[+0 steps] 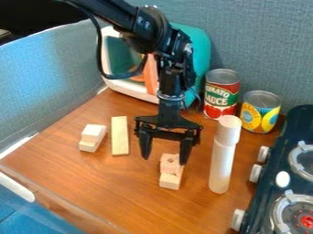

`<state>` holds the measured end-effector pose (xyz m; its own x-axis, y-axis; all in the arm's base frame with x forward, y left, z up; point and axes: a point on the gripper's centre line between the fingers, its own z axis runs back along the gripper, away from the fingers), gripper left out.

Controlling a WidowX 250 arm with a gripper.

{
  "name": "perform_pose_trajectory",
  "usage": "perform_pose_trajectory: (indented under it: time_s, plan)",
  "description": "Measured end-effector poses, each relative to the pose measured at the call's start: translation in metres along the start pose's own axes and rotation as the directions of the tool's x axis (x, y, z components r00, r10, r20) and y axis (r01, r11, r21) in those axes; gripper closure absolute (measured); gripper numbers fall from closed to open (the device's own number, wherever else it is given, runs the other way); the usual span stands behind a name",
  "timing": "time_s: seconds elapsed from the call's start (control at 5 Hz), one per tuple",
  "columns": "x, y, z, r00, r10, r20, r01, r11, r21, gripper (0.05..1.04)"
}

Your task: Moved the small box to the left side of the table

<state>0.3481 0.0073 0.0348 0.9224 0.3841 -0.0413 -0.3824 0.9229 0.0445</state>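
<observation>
Your tool (164, 161) hangs over surface (92, 183), fingers spread apart, tips near pale two-part wooden block (171, 179); contact, you can't tell. Small box: you can't say for sure which piece; likely small stepped wooden block (92, 137), lying on left part of surface in view. Flat wooden plank (120, 137) lies just beside it, between both blocks. To right, you have upright white cylinder (220, 162), red can (221, 97) and yellow can (261, 112) behind, then toy stove (269, 183).
</observation>
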Motion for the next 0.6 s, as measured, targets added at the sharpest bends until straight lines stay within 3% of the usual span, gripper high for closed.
perform_pose_trajectory:
  time_s: [0.2, 0.4, 0.6]
  plan:
    - [-0.0018, -0.0013, -0.003, 1.0, -0.009, -0.003, 0.009, 1.0, -0.015, 0.124]
    - [-0.0014, -0.0028, -0.003, 1.0, -0.024, 0.002, 0.024, 0.999, -0.021, 0.406]
    - [-0.004, -0.0014, -0.0064, 1.0, -0.01, -0.001, 0.01, 0.999, -0.032, 0.554]
